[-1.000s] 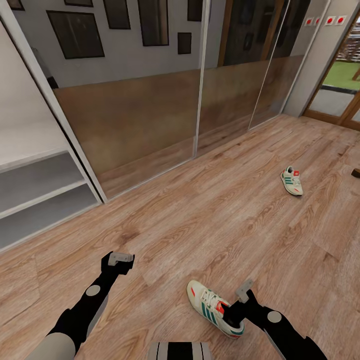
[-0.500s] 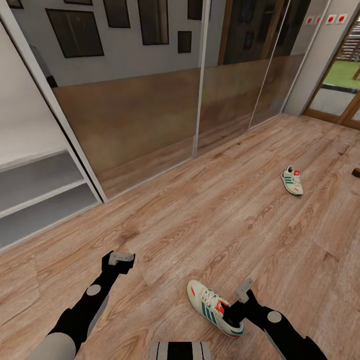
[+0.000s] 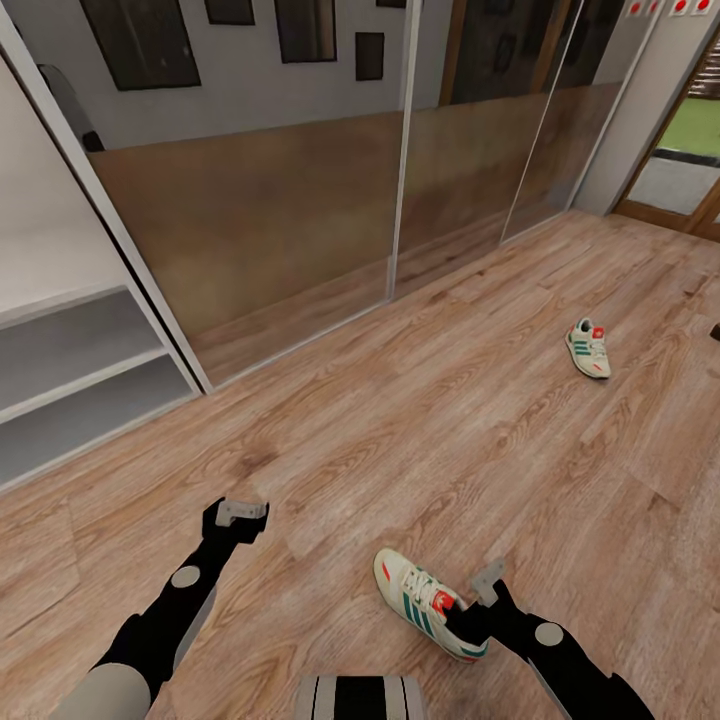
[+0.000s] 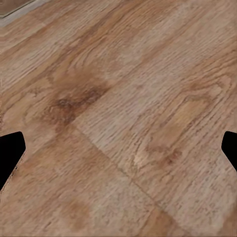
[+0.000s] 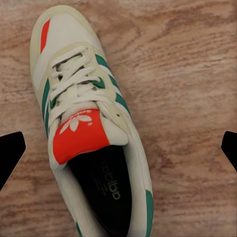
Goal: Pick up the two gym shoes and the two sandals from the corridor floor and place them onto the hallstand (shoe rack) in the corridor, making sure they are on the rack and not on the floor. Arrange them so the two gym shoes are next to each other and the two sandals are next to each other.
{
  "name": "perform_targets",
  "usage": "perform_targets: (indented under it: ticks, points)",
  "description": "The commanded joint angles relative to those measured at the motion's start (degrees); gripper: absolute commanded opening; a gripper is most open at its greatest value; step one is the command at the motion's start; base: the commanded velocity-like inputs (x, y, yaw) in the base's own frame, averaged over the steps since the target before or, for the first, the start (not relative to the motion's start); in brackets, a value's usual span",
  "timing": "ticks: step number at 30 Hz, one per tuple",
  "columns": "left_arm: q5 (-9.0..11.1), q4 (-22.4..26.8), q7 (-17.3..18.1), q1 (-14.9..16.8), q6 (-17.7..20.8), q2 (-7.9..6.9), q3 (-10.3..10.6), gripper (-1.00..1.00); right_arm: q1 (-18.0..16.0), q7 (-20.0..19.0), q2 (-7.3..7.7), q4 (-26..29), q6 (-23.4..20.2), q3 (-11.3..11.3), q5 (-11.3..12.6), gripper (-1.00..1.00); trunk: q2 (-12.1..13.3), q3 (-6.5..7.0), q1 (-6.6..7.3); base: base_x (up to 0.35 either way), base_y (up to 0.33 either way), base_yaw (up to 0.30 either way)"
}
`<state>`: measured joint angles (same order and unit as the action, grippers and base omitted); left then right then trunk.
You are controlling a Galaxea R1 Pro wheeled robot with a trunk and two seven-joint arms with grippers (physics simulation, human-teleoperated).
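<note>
— Where's the right gripper (image 3: 478, 600) now?

— Right above the near shoe (image 3: 428, 602), by its heel end. From the wrist you look straight down into the opening, red tongue label (image 5: 80, 135) in the middle, and the two fingertips (image 5: 10, 154) sit wide apart at either side. Nothing is between them; the shoe lies flat on the floor (image 3: 420, 440).

— And the left gripper (image 3: 240, 512)?

— Hanging over bare planks, well off to the side. Its fingers are spread too, holding nothing.

— So what's the job right here?

— Grab that near shoe, I'd say. The trick is to come down square over the collar, so one finger goes outside the wall and the other inside the opening, or both clasp the heel sides. The upper is soft, so I'd pinch low near the sole, where it's stiffer.

— Risk?

— Closing on the tongue or the laces (image 5: 74, 81) alone. Then the shoe swings and may drop on the way.

— Where does it go?

— Grey shelves (image 3: 75, 385) show at the far left, past the mirrored doors (image 3: 300, 200). I can't tell from here whether that's the proper rack.

— The other shoe?

— The far shoe (image 3: 588, 347) lies well apart, out toward the doorway. A dark bit (image 3: 714, 331) at the right edge might be a sandal; too little shows to say.

— So nothing's racked yet?

— Not that I can see. Early days.
</note>
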<state>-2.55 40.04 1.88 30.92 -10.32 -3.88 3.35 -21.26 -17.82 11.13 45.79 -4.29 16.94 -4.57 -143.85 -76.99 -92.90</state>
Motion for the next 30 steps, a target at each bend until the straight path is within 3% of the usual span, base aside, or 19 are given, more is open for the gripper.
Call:
perform_targets:
  ticks: [1, 7, 10, 21, 30]
  points:
    - [-0.3, 2.0, 0.0, 0.0, -0.1, 0.09, 0.1, 1.00, 0.0, -0.1, 0.04, 0.1, -0.3, 0.0, -0.5, 1.00, 0.0, -0.06, 0.01, 0.000, 0.000, 0.000]
    - [-0.3, 5.8, 0.1, 0.1, 0.3, 0.27, 0.1, 1.00, 0.0, -0.1, 0.04, 0.1, -0.3, 0.0, -0.5, 1.00, 0.0, -0.30, -0.01, 0.000, 0.000, 0.000]
    - [-0.3, 6.1, 0.2, 0.2, 0.3, 0.16, 0.1, 1.00, 0.0, -0.1, 0.04, 0.1, -0.3, 0.0, -0.5, 1.00, -0.1, -1.09, -0.09, 0.000, 0.000, 0.000]
    - [-0.3, 6.2, 0.1, 0.1, 0.3, 0.07, 0.1, 1.00, 0.0, -0.1, 0.04, 0.1, -0.3, 0.1, -0.5, 1.00, -0.1, -1.51, -0.09, 0.000, 0.000, 0.000]
    - [-0.3, 6.2, 0.0, 0.1, 0.3, 0.02, 0.1, 1.00, 0.0, -0.1, 0.04, 0.1, -0.3, 0.1, -0.5, 1.00, -0.1, -2.79, -0.20, 0.000, 0.000, 0.000]
